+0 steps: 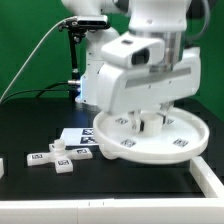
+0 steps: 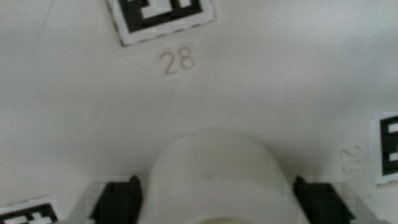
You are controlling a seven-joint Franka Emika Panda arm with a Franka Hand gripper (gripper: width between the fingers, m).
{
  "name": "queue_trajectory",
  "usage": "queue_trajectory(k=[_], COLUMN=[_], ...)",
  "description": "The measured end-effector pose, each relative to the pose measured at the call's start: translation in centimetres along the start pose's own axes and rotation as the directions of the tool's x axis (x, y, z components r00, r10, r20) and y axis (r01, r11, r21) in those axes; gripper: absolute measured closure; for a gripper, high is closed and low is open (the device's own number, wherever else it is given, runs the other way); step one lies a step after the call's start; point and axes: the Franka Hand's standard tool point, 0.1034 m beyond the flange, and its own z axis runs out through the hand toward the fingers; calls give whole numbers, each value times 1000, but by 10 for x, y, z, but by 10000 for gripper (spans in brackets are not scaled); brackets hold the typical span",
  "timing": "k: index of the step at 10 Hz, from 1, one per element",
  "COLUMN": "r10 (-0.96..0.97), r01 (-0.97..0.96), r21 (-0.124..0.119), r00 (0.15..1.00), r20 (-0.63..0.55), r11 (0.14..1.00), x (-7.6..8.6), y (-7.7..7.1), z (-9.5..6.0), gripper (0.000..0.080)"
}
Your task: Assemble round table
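**Disc held up by the hub at its middle**

On the exterior view's left, the cross-shaped foot (image 1: 57,156) is seen lying flat on the black table (image 1: 30,125), well apart from the arm. Just to its right and slightly farther back, the marker board (image 1: 78,137) is partly covered by the rim of the round disc (image 1: 190,140).

The disc is held above the table, right of centre, with its rim upward. Above its middle the arm (image 1: 150,70) is bent over, with the wrist directed straight down, and the gripper (image 1: 148,122) is lowered inside the rim.

In the wrist view, the short thick hub (image 2: 214,175) is seen from above between the two black finger pads (image 2: 121,200). The pads are pressed against its opposite sides, so the hub is gripped. The disc's tagged white surface (image 2: 267,90) lies beneath it.
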Motion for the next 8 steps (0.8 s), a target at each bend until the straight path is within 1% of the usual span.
queue_trajectory(k=[1, 2, 7, 8], r10=[-34, -67, -70, -96], r01=[34, 67, 70, 96], r21=[-5, -21, -17, -22], r00=[999, 997, 997, 995], r20=[-8, -30, -24, -29], r11=[999, 998, 997, 995], x=[9, 16, 14, 15], y=[14, 24, 24, 29], z=[6, 14, 20, 27], gripper=[396, 396, 396, 396])
